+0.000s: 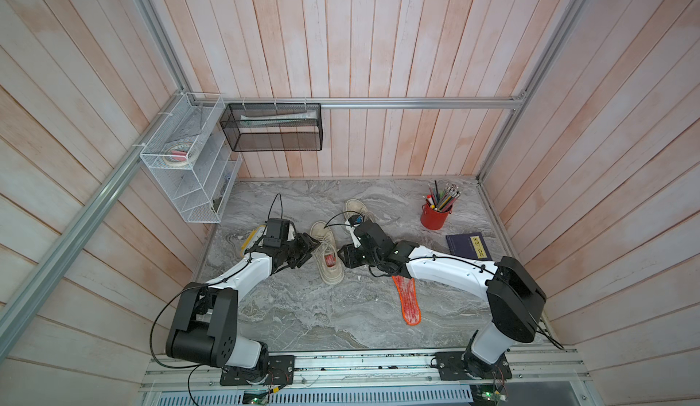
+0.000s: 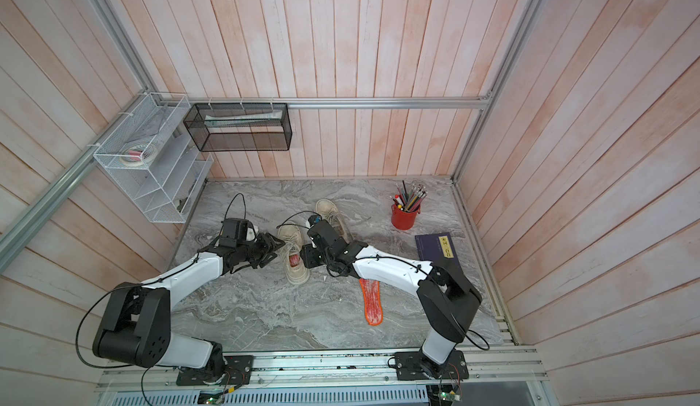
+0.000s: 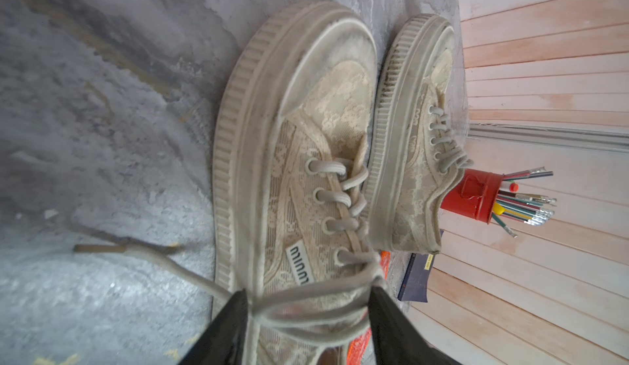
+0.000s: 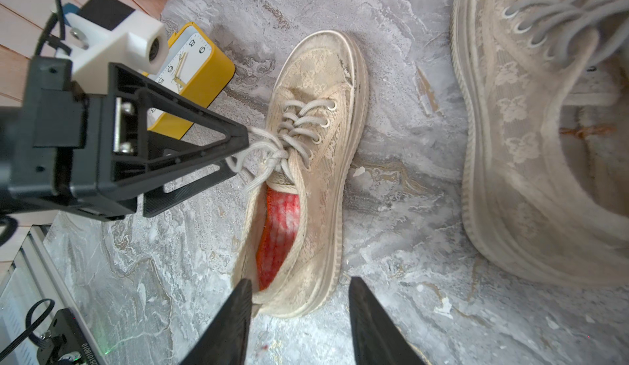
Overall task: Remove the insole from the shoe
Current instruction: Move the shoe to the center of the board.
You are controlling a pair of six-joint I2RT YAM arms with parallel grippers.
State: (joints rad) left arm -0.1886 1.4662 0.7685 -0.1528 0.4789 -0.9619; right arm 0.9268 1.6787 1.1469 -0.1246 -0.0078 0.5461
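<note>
A beige lace-up shoe (image 1: pixel 333 276) (image 2: pixel 299 276) lies mid-table, toe toward the back wall. The red-orange insole (image 4: pixel 282 223) (image 1: pixel 330 261) sits inside it, showing through the opening. My left gripper (image 3: pixel 308 291) (image 1: pixel 316 247) reaches in from the shoe's left, rolled on its side. Its jaws are open, and the lace bow and laced upper lie between them. My right gripper (image 4: pixel 300 281) (image 1: pixel 342 258) is open at the heel. One fingertip (image 4: pixel 245 288) is beside the heel rim, the other over bare table, gripping nothing.
A second beige shoe (image 1: pixel 356 209) lies behind the right wrist. A loose orange insole (image 1: pixel 407 298) lies under the right forearm. A red cup of pencils (image 1: pixel 435 214) and a blue book (image 1: pixel 467 247) are at right, a yellow clock (image 4: pixel 194 84) at left. Wire baskets (image 1: pixel 189 165) hang on the wall.
</note>
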